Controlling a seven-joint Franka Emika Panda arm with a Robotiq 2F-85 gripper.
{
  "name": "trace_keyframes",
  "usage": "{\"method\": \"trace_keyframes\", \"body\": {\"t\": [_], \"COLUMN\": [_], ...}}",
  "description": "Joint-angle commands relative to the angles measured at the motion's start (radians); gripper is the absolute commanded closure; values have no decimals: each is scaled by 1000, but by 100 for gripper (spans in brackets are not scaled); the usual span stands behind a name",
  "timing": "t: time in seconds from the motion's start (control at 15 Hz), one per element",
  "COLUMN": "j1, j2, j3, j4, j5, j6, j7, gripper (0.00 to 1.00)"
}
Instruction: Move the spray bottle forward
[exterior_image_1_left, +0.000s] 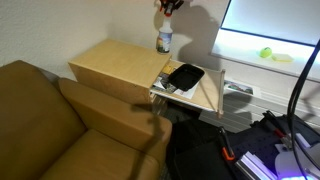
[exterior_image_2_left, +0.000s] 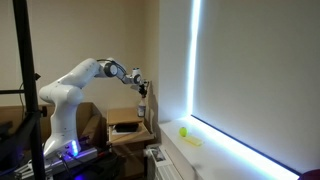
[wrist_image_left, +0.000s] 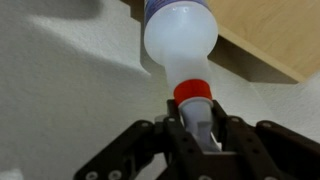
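Observation:
The spray bottle (exterior_image_1_left: 164, 40) is a translucent bottle with a red-orange collar and a pale label. It stands upright at the far edge of the wooden table (exterior_image_1_left: 115, 62), close to the wall. It also shows in an exterior view (exterior_image_2_left: 142, 108). In the wrist view its body (wrist_image_left: 180, 35) and red collar fill the middle. My gripper (wrist_image_left: 195, 135) comes from above and is shut on the bottle's white nozzle top; it shows in both exterior views (exterior_image_1_left: 168, 8) (exterior_image_2_left: 140, 88). I cannot tell whether the bottle's base touches the table.
A black tray (exterior_image_1_left: 185, 76) lies in the table's open drawer, also seen in an exterior view (exterior_image_2_left: 125, 128). A brown sofa (exterior_image_1_left: 50, 125) adjoins the table. The white wall is right behind the bottle. A yellow-green object (exterior_image_1_left: 266, 53) sits on the lit ledge.

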Motion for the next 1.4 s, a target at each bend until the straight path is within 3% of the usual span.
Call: {"method": "trace_keyframes", "body": {"t": [0.0,0.33,0.6,0.87,1.33], "j1": [-49,-36,9,14,7], "j2": [-121,-238,-318,-366,-388], "j3": [113,180,191,247,306], "j4": [-93,-217,-395,-524,-635], "j5": [90,127,92,129,113], "j6": [-139,-268,-159,-59,169], "j7": [-149,-311,-393,-488,-624], "gripper": [92,92,92,92,92]}}
